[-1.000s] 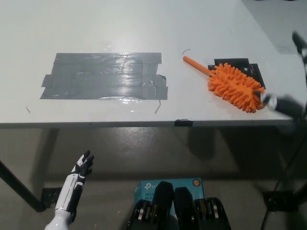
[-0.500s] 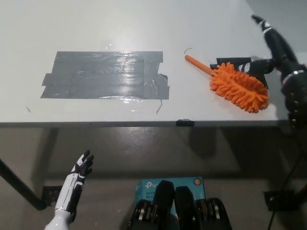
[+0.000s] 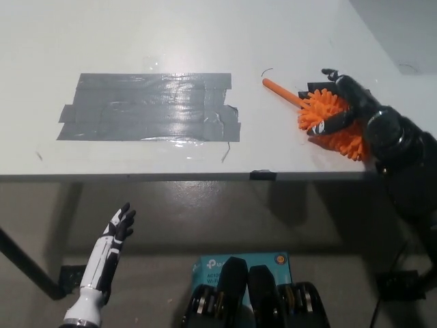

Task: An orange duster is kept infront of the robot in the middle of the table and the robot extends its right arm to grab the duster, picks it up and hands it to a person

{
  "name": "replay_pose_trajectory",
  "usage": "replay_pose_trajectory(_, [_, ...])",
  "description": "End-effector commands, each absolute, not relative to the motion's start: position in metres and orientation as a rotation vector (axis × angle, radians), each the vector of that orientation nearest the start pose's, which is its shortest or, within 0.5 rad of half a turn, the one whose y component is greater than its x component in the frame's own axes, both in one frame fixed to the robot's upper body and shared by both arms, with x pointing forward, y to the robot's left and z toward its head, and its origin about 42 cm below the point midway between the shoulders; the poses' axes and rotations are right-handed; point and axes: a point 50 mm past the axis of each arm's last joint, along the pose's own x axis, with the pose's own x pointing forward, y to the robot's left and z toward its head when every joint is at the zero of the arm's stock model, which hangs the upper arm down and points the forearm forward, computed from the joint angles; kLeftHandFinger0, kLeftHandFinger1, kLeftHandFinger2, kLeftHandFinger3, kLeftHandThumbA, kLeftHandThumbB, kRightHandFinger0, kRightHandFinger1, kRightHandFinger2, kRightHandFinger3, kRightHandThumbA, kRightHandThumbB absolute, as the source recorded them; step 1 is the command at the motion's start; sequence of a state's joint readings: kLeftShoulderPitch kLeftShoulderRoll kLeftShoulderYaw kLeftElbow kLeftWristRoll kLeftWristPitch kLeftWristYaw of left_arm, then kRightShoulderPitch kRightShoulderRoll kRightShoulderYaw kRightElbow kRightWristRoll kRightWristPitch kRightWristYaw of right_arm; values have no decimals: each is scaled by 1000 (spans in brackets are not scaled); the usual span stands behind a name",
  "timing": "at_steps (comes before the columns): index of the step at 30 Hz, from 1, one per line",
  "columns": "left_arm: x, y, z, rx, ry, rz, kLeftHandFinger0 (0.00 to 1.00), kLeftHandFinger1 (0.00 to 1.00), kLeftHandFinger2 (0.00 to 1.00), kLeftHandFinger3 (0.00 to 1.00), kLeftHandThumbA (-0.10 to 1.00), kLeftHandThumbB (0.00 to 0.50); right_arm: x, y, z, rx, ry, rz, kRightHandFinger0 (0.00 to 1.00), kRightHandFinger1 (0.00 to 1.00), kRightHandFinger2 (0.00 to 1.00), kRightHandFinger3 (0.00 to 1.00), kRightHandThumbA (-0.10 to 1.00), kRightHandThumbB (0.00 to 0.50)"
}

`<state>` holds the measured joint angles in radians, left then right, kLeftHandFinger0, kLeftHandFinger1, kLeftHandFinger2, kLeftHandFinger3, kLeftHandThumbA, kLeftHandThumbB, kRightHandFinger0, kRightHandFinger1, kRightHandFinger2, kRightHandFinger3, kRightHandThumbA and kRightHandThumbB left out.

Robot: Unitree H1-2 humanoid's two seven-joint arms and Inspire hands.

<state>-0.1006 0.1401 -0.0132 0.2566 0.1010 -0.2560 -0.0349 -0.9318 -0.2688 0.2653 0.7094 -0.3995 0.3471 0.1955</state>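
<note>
The orange duster (image 3: 326,116) lies on the white table (image 3: 205,41), toward its right side and near the front edge. Its thin handle points up and to the left, and its fluffy head lies partly over a small patch of black tape (image 3: 321,87) stuck to the tabletop.

The black right hand (image 3: 345,102) hovers over the duster's head, with its arm coming in from the lower right. Its fingers (image 3: 333,74) are apart and open above the fluffy part: one reaches over the far side of the head and another crosses the near side, held above the orange fibres. The fingers hover open over the head and are not yet closed tight on it, and the duster rests on the table under them. The handle sticks out free to the left of the hand.

The white left hand (image 3: 113,242) hangs low at the lower left, below the table's front edge, holding nothing, its fingers straight and slightly spread.

A large patch of grey tape (image 3: 150,107) covers the table's middle left, well apart from the duster.
</note>
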Motion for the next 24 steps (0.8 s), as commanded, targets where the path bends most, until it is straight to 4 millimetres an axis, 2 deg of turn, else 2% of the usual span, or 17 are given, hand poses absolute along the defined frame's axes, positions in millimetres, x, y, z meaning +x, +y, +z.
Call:
replay_pose_trajectory(1, [317,248,83,252,-140,-92,1000,1000,1000,1000,1000,150,554,-211,282,-881,154,246,1000,1000,1000,1000,1000,414])
replay_pose_trajectory(5, [318,249,83,259,-142,-91,1000,1000,1000,1000,1000,133,557,-215,272,-925,194,233,1000,1000,1000,1000,1000,434])
replay_pose_trajectory(9, [317,250,83,261,-138,-89,1000,1000,1000,1000,1000,141,558,-225,261,-965,258,222,1000,1000,1000,1000,1000,375])
replay_pose_trajectory(11, [318,251,85,262,-140,-87,1000,1000,1000,1000,1000,140,559,-228,261,-967,271,210,1000,1000,1000,1000,1000,370])
replay_pose_trajectory(14, [319,252,84,260,-143,-85,1000,1000,1000,1000,1000,143,560,-233,258,-971,298,205,1000,1000,1000,1000,1000,416])
replay_pose_trajectory(18, [319,252,84,260,-145,-89,1000,1000,1000,1000,1000,141,560,-233,254,-1010,337,214,1000,1000,1000,1000,1000,435])
replay_pose_trajectory(20, [317,251,85,262,-145,-92,1000,1000,1000,1000,1000,139,559,-234,250,-989,381,248,1000,1000,1000,1000,1000,391])
replay_pose_trajectory(21, [316,250,85,262,-145,-92,1000,1000,1000,1000,1000,139,559,-235,250,-984,386,255,1000,1000,1000,1000,1000,391])
replay_pose_trajectory(22, [318,250,86,260,-146,-92,1000,1000,1000,1000,1000,140,560,-235,251,-946,396,279,1000,1000,1000,1000,733,314])
replay_pose_trajectory(23, [319,250,87,260,-148,-92,1000,1000,1000,1000,1000,141,561,-235,252,-914,395,288,1000,1000,1000,1000,636,304])
replay_pose_trajectory(24, [319,251,88,259,-148,-91,1000,1000,1000,1000,1000,147,560,-233,252,-885,395,265,660,711,962,1000,278,321])
